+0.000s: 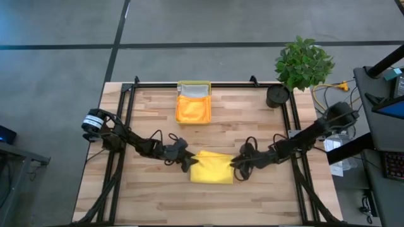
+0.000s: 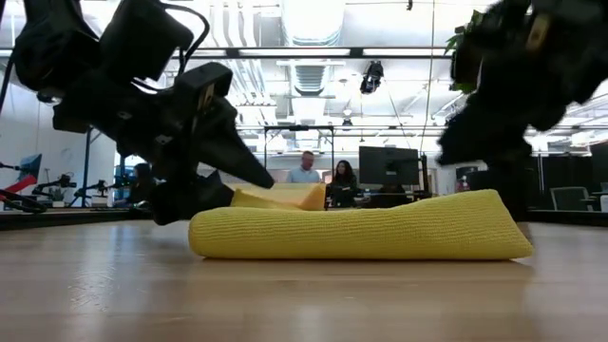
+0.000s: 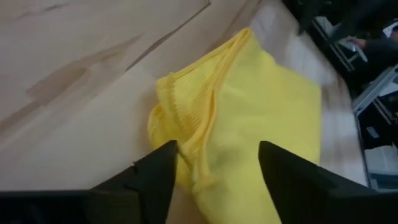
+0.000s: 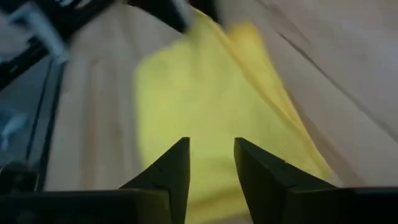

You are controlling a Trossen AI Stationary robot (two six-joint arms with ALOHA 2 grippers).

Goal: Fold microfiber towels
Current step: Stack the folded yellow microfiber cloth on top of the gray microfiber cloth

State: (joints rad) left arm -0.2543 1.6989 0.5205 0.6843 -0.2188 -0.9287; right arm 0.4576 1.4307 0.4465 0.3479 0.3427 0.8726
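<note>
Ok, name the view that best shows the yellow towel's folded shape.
The high view: the yellow towel shows whole, a folded rectangle between both arms. The low view shows only its side, a rounded fold. The left wrist view shows one bunched corner between open fingers; the right wrist view shows part of its flat top.

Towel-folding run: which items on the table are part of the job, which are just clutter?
Job:
- yellow towel, folded, mid-table between both grippers
- orange towel lying in the tray
- left gripper and right gripper, both open at the yellow towel's ends

Lying about:
- yellow plastic tray
- potted plant
- black round object at the corner
</note>
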